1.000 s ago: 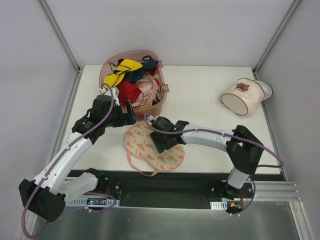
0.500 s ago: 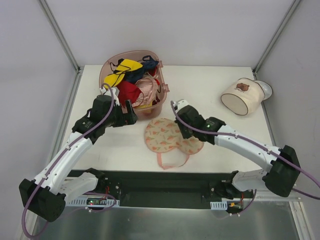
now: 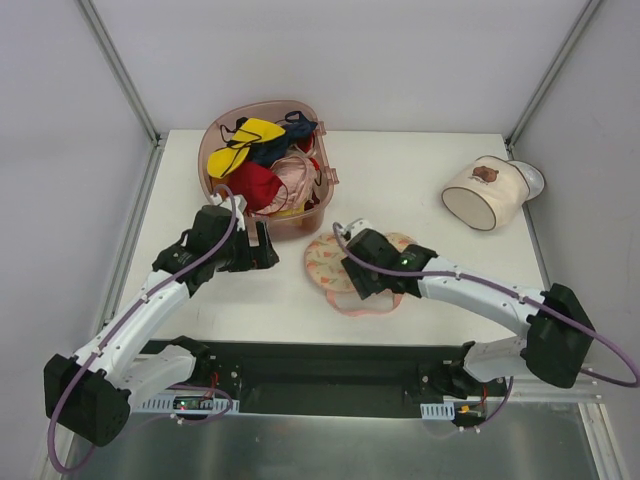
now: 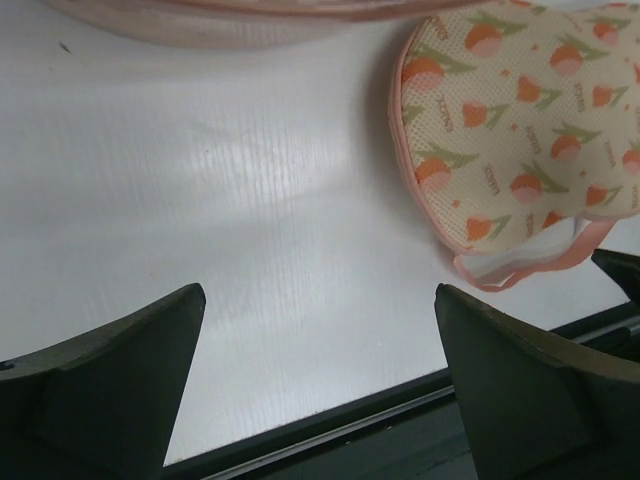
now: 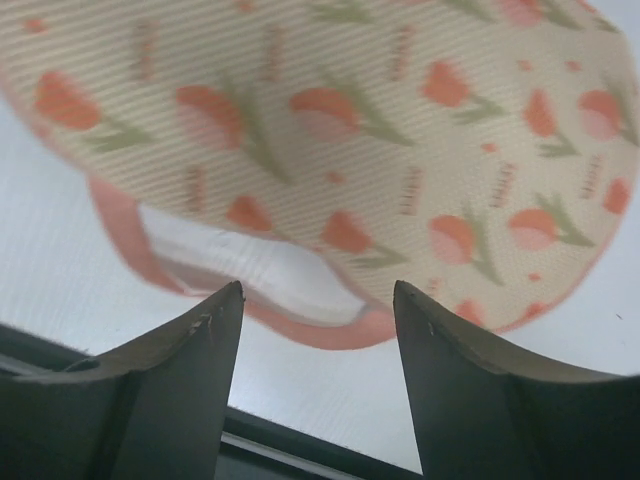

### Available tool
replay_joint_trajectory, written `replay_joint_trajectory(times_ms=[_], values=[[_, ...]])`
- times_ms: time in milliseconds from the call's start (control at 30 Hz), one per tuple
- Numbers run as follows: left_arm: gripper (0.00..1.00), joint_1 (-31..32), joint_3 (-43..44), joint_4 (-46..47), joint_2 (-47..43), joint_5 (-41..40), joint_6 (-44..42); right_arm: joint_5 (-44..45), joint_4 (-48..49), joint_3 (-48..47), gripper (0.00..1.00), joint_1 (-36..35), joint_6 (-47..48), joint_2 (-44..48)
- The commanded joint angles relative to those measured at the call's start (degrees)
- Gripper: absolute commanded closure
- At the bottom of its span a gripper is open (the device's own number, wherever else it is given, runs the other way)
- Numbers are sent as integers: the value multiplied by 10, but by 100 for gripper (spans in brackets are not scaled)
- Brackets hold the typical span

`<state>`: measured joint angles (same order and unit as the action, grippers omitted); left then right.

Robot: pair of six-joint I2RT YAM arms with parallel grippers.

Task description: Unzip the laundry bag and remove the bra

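Observation:
The laundry bag (image 3: pixel 330 258), a cream pouch with orange flower print and pink edging, lies flat on the table right of centre. Its thin pink loop (image 3: pixel 362 306) trails toward the near edge. My right gripper (image 3: pixel 356 282) hangs over the bag's near edge (image 5: pixel 330 330), open, with nothing between its fingers. The white tabletop (image 5: pixel 250 262) shows through the pink loop. The inside of the bag is hidden. My left gripper (image 3: pixel 264 246) stands wide open over bare table, left of the bag (image 4: pixel 510 120).
A pink basket (image 3: pixel 327 178) heaped with red, yellow, pink and dark garments stands at the back left, just behind the left gripper. A cream cylindrical container (image 3: pixel 485 192) lies at the back right. The black rail (image 4: pixel 330 430) runs along the table's near edge.
The bag has been dragged right from the front centre-left, following the right gripper, whose jaws now stand apart at the bag's edge. The left gripper dropped slightly toward the table.

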<state>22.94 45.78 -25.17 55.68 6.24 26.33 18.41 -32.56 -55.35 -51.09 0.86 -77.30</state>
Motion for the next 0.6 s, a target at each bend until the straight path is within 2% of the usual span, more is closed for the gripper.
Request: replay_joint_trajectory(times_ms=[0,167,300,333,367,400,433,567], values=[[1,6,-33,3,-13,52,-9,-6,47,12,36,-66,0,-28],[1,7,-47,3,-25,65,-13,1,100,7,35,-88,29,-86],[1,7,-44,4,-18,72,-22,15,154,7,34,-93,48,-170],[1,8,-42,4,-14,71,-21,19,171,5,37,-93,49,-188],[1,8,-41,4,-12,74,-22,21,174,1,46,-94,52,-202],[1,8,-39,3,-10,75,-22,34,174,-5,61,-95,51,-211],[1,8,-37,4,-9,76,-22,40,170,-12,99,-99,50,-216],[1,10,-44,1,-17,74,-17,44,171,-5,99,-106,54,-165]])
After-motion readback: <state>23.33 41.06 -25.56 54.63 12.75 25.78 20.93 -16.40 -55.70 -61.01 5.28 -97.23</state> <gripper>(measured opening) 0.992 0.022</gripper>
